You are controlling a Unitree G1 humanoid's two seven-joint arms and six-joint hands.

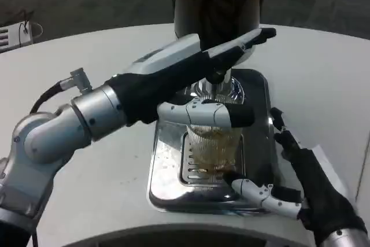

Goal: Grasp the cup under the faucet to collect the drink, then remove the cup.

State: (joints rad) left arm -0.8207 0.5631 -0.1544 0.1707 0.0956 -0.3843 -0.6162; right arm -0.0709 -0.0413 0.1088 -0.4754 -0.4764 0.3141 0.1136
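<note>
Above the cup (213,146), the fingers (222,114) of the left hand (191,73) are spread open; one white-and-black finger hides part of the cup just below its rim. Other fingers of this hand extend toward the dispenser body (217,1), reaching up to its lower edge. The left forearm (63,128) runs from the picture's lower left diagonally up to the hand.

The cup is clear, ribbed and upright. It holds amber liquid in its lower part. It stands on the slotted grate of the drip tray (165,172), directly below the faucet (215,85).

The right hand (300,183) is at the right side of the tray, palm side dark. Its fingers (263,192) are spread and hold nothing. One white finger reaches to the base of the cup; contact cannot be confirmed. The other fingers point up along the tray's right rim.

The tray is polished metal and rests on the white table (75,62). The dispenser body rises from the tray's rear edge.
</note>
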